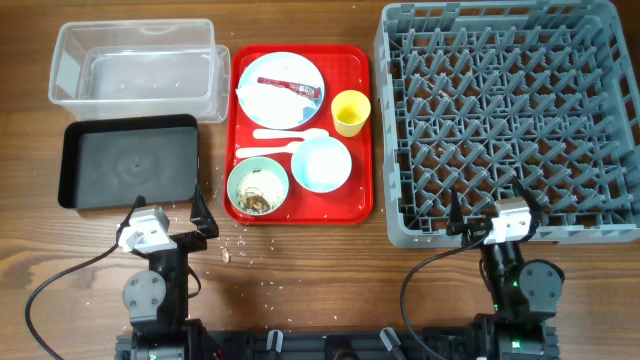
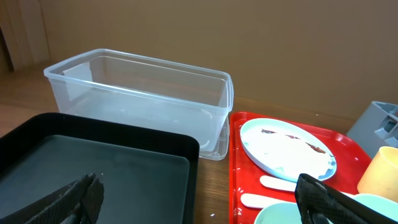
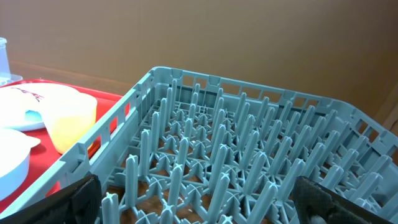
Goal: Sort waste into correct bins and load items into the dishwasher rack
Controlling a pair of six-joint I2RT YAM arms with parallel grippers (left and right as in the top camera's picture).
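Observation:
The red tray holds a pale blue plate with the red-and-white wrapper and a white napkin on it. It also holds a yellow cup, a white spoon and fork, an empty blue-green bowl and a bowl with rice and brown scraps. The clear tub and black tray lie at the left. The grey rack is at the right. My left gripper is open near the black tray's front edge. My right gripper is open at the rack's front edge.
Loose rice grains and a brown scrap lie on the wooden table in front of the red tray. In the left wrist view the clear tub stands behind the black tray.

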